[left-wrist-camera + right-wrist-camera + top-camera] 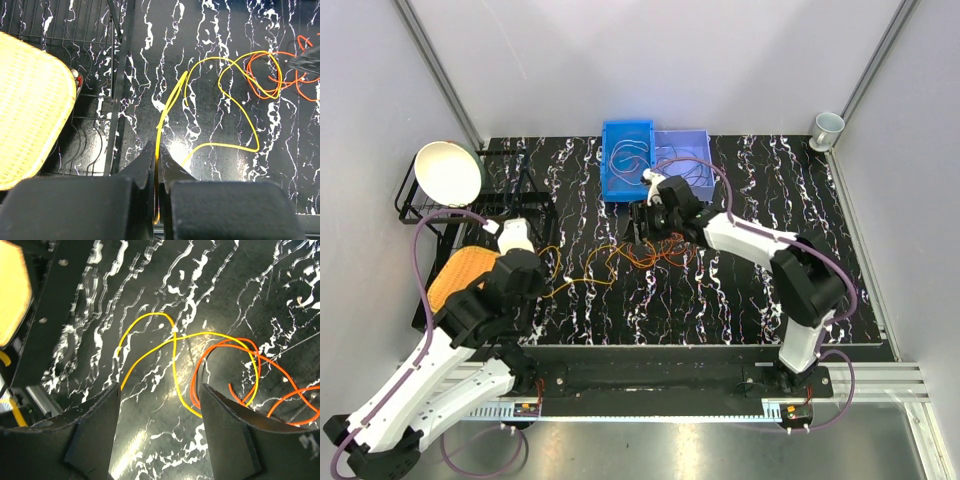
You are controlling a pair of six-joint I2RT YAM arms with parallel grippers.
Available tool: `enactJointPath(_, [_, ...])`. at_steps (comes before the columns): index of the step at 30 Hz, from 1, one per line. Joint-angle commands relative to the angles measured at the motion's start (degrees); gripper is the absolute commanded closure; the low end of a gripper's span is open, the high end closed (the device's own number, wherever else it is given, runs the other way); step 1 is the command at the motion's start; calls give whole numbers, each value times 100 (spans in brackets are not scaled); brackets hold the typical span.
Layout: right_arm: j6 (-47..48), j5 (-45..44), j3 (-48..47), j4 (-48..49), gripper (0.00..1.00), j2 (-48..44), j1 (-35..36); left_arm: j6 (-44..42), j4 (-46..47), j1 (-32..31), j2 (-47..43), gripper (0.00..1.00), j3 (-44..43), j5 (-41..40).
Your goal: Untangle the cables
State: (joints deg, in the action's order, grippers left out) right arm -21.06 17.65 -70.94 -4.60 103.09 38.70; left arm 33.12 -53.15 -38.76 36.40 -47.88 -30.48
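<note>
A black, white-veined counter fills the middle of the frame. At upper left a white bowl leans tilted in a black wire rack, with a yellow woven mat below it. Two blue bins stand touching at upper centre. A cup sits at upper right.

We note table glossy, black marble-look with white veins, throwing glare; cables smooth, shiny plastic sheath; left claw matt black plastic; rack thin black-coated metal wire; mat yellow, rough woven texture; bins smooth blue plastic
</note>
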Motion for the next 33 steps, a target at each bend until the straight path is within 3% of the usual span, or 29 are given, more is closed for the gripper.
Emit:
enactJointPath(1, [-311,-183,-596,-357,31,447,103,36,164,35,-63,100,-125,-107])
enactJointPath(16, [-961,853,-913,-595,33,1328,173,-25,226,53,-89,100,-117,-20])
enactJointPath(33, [-2016,2233,-606,336,35,1389,278,-43,252,62,-142,100,-99,24])
